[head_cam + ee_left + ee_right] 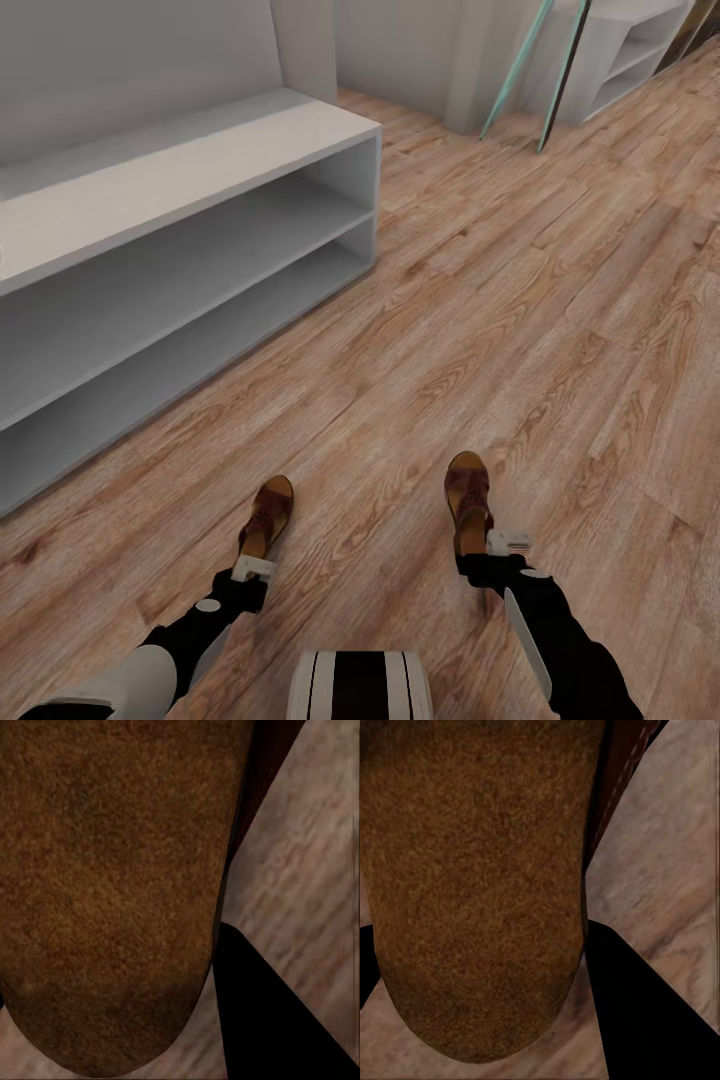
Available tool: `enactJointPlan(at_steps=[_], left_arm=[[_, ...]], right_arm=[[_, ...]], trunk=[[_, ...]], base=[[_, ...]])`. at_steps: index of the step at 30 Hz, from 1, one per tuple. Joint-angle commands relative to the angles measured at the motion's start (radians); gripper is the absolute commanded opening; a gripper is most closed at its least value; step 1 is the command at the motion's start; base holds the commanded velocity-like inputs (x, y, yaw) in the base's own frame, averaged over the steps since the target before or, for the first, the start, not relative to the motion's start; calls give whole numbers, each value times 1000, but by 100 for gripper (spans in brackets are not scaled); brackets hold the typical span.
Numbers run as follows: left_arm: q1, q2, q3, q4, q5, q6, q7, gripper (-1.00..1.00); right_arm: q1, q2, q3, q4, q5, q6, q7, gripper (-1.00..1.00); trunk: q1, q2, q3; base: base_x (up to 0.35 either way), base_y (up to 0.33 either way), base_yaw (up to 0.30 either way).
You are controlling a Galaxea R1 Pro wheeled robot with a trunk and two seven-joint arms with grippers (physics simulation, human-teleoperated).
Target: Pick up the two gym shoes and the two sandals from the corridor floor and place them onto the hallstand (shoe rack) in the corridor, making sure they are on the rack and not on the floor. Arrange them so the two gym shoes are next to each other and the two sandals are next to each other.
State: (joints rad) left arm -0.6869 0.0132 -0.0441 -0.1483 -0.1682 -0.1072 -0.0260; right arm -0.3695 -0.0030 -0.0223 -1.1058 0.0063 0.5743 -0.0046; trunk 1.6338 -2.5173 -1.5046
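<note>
Because each arm carried one shoe by its heel, the left gripper (252, 570) was clamped on the left sandal (266, 516) and the right gripper (498, 548) on the right sandal (468, 496), both above the corridor floor (560, 330), toes toward the hallstand (200, 190), probably to shelve them side by side

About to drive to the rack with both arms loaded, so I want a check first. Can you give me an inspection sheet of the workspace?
Surface: wood plank floor, bare where it shows.
Job's things: left sandal and right sandal, one at each gripper, heel toward it; gym shoes nothing seen.
Rack: grey two-tier shelf unit ahead left, tiers empty where they show.
Clutter: nothing seen.
Grippers: left gripper at the left sandal's heel, right gripper at the right sandal's heel; grip itself cannot tell.
Cables: nothing seen.
Surroundings: second grey shelf unit far right, slanted glass panel beside it.
</note>
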Motion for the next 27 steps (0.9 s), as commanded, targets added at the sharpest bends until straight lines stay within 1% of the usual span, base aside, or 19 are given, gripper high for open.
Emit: enactJointPlan(at_steps=[1, 6, 9, 10, 14, 18, 21, 22, 23, 24, 26, 27], left_arm=[[0, -5, -2, -8, -8, -3, -2, -100], [-1, -10, -2, -97, -5, -2, -4, -100], [-1, -15, -3, -127, -4, -2, -4, -100], [-1, -26, -3, -135, -4, -3, -5, -100], [-1, -41, -3, -142, -5, -3, -5, -100], [-1, -49, -2, -144, -2, -4, -6, -100], [0, -61, -2, -143, 0, -4, -7, -100], [0, -70, -2, -143, 2, -4, -9, -100], [0, -72, -2, -143, 3, -3, -9, -100], [0, -74, -2, -143, 9, -3, -10, -100], [0, -76, -2, -142, 33, -3, -11, -100], [0, -77, -2, -139, 64, -3, -12, -100]], right_arm=[[0, 1, 1, -30, -2, 6, -3, -100], [0, 1, 3, -98, -2, 6, -3, -100], [0, 1, 4, -124, -2, 6, -3, -100], [0, 1, 4, -131, -3, 6, -3, -100], [0, 2, 5, -135, -2, 6, -3, -100], [0, 2, 5, -137, -2, 6, -3, -100], [0, 3, 4, -137, -3, 6, -3, -100], [0, 3, 4, -137, -6, 6, -3, -100], [0, 3, 3, -137, -6, 6, -3, -100], [0, 3, 4, -137, -7, 7, -3, -100], [2, 3, 3, -135, -9, 7, -3, -100], [4, 3, 3, -133, -8, 7, -3, -100]], trunk=[[-1, 0, 3], [-3, 1, 23], [-4, 2, 34], [-5, 2, 38], [-6, 3, 54], [-8, 4, 69], [-10, 5, 81], [-10, 5, 85], [-10, 5, 88], [-11, 5, 92], [-12, 6, 100], [-12, 6, 104]], base=[[0, 0, 0], [0, 0, 0], [0, 0, 0], [0, 0, 0], [0, 0, 0], [0, 0, 0], [0, 0, 0], [0, 0, 0], [0, 0, 0], [0, 0, 0], [0, 0, 0], [0, 0, 0]])
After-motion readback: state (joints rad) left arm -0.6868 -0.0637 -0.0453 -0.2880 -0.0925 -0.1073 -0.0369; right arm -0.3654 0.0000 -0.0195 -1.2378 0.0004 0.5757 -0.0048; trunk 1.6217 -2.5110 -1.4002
